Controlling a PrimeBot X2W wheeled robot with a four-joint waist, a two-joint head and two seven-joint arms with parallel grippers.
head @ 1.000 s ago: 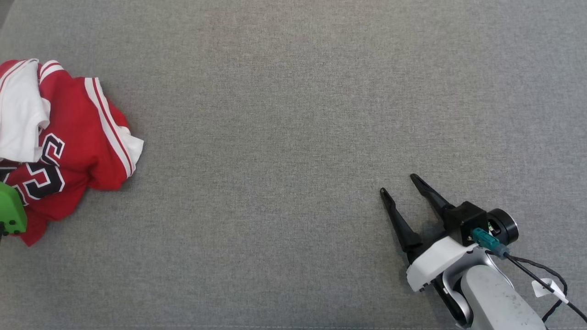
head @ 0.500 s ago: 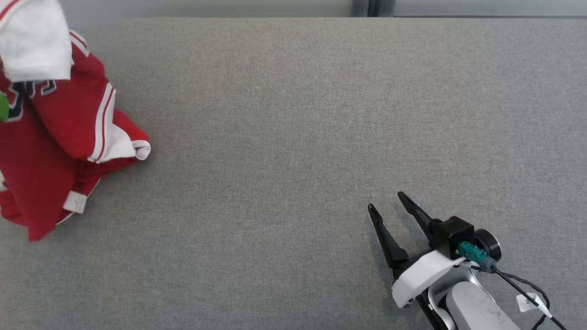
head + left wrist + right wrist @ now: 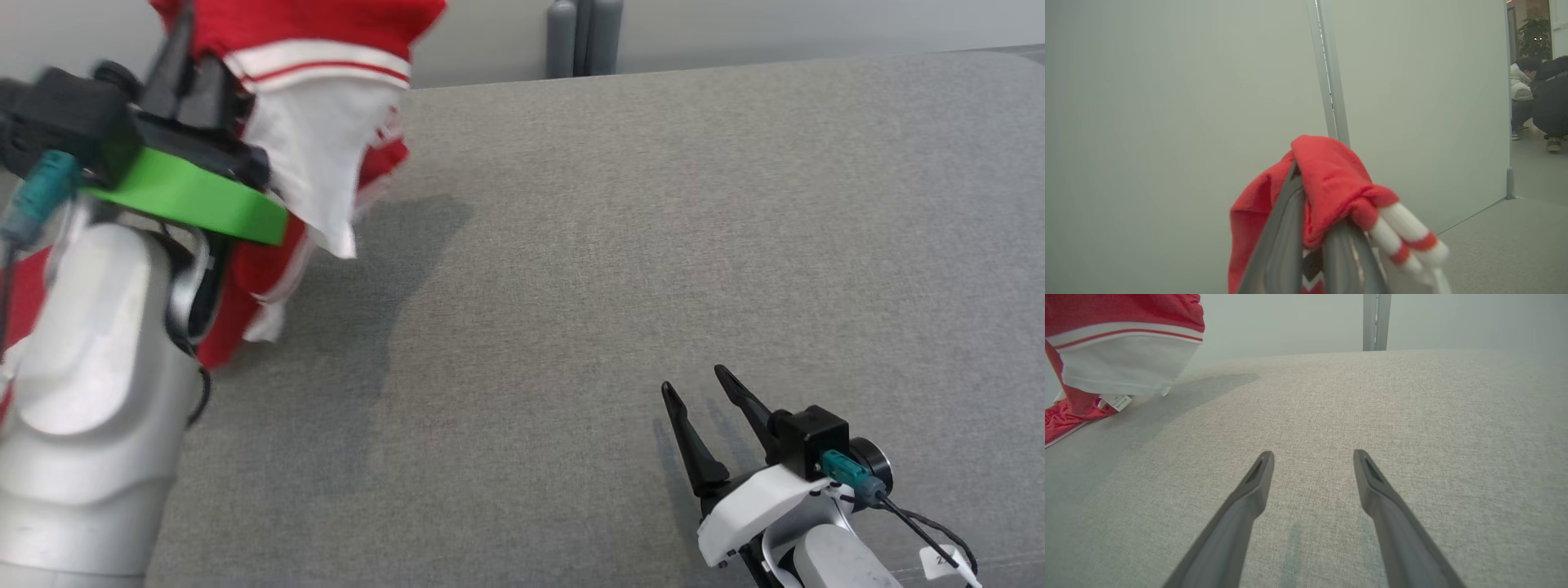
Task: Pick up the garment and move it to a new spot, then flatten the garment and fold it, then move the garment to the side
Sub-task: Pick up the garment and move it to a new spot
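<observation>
Fingers of the right gripper stood spread wide and empty, low over the grey fabric surface nearest the robot. Farther off to the left, the left gripper was pinched tight on a fold of the red-and-white jersey, which hung above the surface with its lower end seemingly trailing on it. Light, limp and probably slippery, it would likely sag and bunch; a hem or shoulder seam looked the surest hold.
</observation>
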